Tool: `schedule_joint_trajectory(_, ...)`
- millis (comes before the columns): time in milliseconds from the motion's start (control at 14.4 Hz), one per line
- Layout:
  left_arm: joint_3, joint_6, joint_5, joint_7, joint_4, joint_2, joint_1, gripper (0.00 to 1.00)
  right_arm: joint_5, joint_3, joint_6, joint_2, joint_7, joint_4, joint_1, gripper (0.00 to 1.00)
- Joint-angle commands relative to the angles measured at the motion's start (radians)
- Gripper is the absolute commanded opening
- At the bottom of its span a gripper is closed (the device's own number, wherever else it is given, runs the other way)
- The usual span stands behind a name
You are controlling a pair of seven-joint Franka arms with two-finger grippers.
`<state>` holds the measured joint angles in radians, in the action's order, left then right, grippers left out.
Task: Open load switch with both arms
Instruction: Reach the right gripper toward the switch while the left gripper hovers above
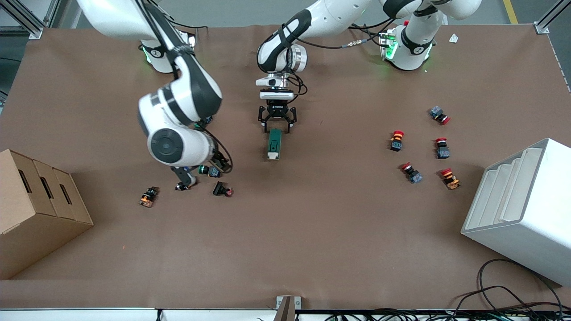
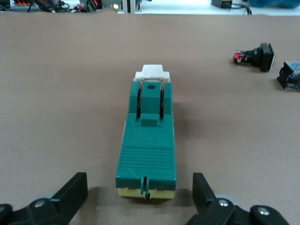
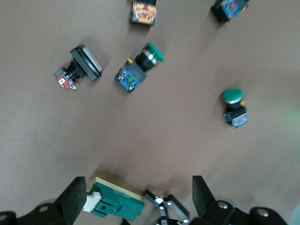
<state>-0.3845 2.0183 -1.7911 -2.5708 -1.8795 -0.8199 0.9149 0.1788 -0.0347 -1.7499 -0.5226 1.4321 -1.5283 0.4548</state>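
Note:
The load switch is a dark-green block lying flat at the middle of the table, its white lever at the end nearer the front camera. My left gripper is low at the switch's other end and open. In the left wrist view the switch lies just ahead of the open left gripper, one finger to each side, neither touching it. My right gripper hangs over a cluster of push buttons toward the right arm's end. It is open and holds nothing.
Under the right gripper lie green push buttons and a black one. Several red push buttons sit toward the left arm's end. A cardboard box and a white rack stand at the table's two ends.

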Motion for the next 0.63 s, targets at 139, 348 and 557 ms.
schedule_joint_trajectory(139,0.009,-0.026,-0.025,-0.028,0.033,-0.024,0.022,0.99,0.021,0.007,-0.130,-0.169,0.198,0.109,0.090,1.00)
schedule_joint_trajectory(348,0.009,-0.029,-0.059,-0.052,0.031,-0.041,0.024,0.99,0.024,0.007,-0.220,-0.230,0.260,0.108,0.137,1.00)
schedule_joint_trajectory(557,0.012,-0.049,-0.070,-0.062,0.031,-0.054,0.024,0.99,0.024,0.007,-0.267,-0.267,0.284,0.106,0.176,1.00)
